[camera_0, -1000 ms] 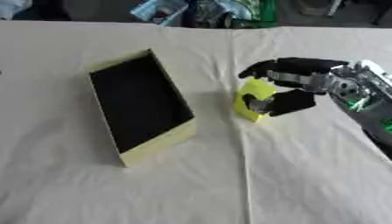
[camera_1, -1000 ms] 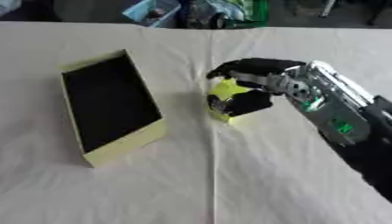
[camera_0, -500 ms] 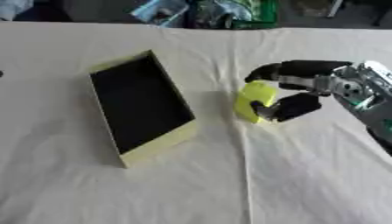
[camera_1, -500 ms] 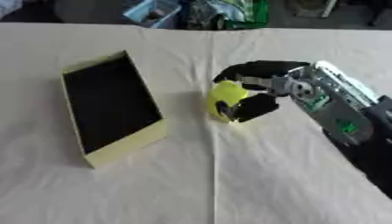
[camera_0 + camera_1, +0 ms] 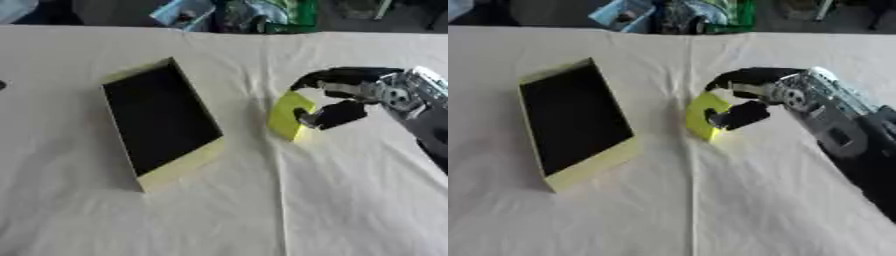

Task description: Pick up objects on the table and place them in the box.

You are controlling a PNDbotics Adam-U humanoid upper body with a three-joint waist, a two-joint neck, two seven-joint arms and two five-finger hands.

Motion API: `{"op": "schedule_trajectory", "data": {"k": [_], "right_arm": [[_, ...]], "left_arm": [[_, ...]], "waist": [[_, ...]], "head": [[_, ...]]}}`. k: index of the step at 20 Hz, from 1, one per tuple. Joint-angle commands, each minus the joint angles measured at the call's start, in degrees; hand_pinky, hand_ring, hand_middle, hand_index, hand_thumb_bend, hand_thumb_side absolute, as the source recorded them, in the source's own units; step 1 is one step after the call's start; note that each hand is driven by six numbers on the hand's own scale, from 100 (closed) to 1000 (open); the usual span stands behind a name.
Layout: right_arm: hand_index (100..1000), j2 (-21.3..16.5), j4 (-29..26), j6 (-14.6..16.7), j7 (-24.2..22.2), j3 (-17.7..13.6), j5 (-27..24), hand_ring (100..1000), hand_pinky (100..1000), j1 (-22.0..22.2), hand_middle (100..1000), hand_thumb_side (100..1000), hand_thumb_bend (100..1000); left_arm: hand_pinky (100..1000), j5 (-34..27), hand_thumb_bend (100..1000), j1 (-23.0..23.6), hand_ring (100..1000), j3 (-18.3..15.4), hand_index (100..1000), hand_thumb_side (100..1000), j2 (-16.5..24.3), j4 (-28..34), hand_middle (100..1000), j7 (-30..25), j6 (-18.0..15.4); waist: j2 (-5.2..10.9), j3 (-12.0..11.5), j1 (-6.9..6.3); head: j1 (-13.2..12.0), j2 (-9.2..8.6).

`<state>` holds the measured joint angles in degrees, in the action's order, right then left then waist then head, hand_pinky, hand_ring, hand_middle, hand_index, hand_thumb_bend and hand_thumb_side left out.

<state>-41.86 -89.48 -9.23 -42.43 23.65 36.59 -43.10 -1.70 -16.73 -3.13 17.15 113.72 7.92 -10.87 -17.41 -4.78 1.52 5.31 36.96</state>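
Left eye view: the cloth-covered tabletop (image 5: 350, 210) carries the open box (image 5: 160, 120), well left of the right robot hand (image 5: 350, 97). That robot hand, fingers now open at the yellow object (image 5: 287, 115), has not yet closed round it.

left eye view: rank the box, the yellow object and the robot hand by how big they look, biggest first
1. box, clearly the largest.
2. right robot hand, fingers open at the yellow object.
3. yellow object, though partly hidden by the robot hand, so the last two are close.
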Motion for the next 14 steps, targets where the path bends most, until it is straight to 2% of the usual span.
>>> {"op": "schedule_trajectory", "data": {"k": [1,7,14], "right_arm": [[1000,-0.5,0.7,0.4,0.2,-0.6,-1.4,961,895,-1.0,995,856,100],[1000,-0.1,0.4,0.2,-0.8,0.3,-4.3,944,882,-0.7,990,893,100],[1000,0.6,2.1,0.2,-0.3,0.7,-3.9,945,881,-0.7,989,900,100]], "left_arm": [[542,-0.3,100,-0.8,655,-0.1,703,559,0.5,0.9,690,-0.2,-0.1],[543,-0.4,100,-1.0,655,0.0,703,561,0.5,0.9,689,-0.4,-0.1],[544,-0.4,100,-1.1,656,0.0,702,563,0.5,0.9,689,-0.5,0.0]], "waist": [[0.04,-0.1,0.57],[-0.07,-0.2,0.53],[-0.08,-0.3,0.56]], "head": [[0.2,-0.67],[0.3,-0.71],[0.3,-0.87]]}}
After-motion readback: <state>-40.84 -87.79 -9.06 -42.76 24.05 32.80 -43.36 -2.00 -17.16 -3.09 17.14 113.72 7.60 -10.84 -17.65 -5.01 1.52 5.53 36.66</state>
